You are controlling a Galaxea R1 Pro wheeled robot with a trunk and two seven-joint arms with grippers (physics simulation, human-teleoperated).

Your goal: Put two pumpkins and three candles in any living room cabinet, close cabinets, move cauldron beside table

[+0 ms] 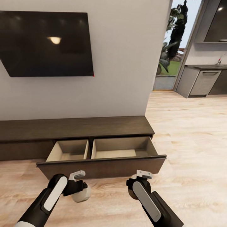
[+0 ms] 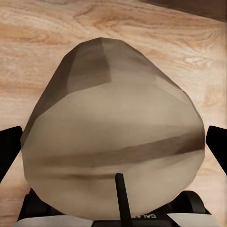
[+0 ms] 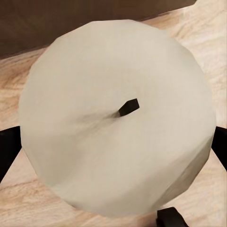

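While the long dark cabinet [image 1: 75, 127] spans the frame's middle with its pale-lined drawer [image 1: 101, 157] pulled open to receive them, low in frame: left gripper [image 1: 82, 189] and right gripper [image 1: 136, 186], each clamped on a candle [image 2: 113, 137], another candle [image 3: 118, 118].

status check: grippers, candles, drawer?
Left gripper shut on a candle; right gripper shut on a second candle. Cabinet drawer pulled open ahead, both compartments look empty. Drawer front stands between grippers and compartments.
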